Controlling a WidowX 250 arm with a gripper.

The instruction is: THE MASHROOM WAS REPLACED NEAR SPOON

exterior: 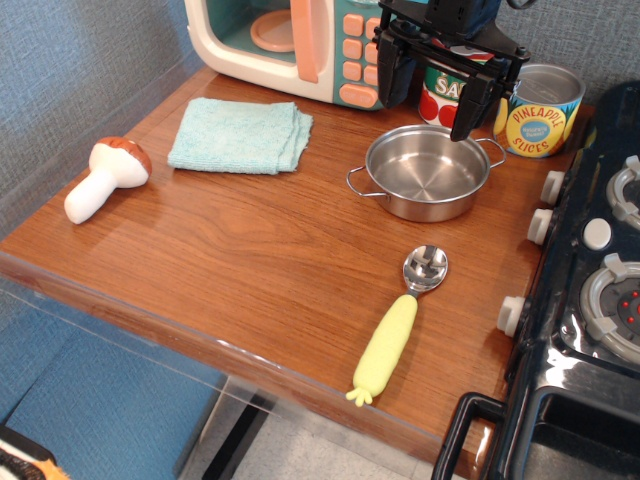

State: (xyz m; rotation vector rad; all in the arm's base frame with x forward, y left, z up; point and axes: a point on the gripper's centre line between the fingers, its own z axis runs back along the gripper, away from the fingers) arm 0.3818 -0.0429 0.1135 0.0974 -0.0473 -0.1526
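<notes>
Jaws hang open and empty over the pan (427, 172), so my gripper (428, 92) hasn't touched the mashroom (105, 177), well apart from the spoon (402, 322).

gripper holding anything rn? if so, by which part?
Nothing held. The gripper hangs open above the pot, with empty space between its fingers. The mushroom lies untouched at the table's left edge, far from the spoon.
</notes>
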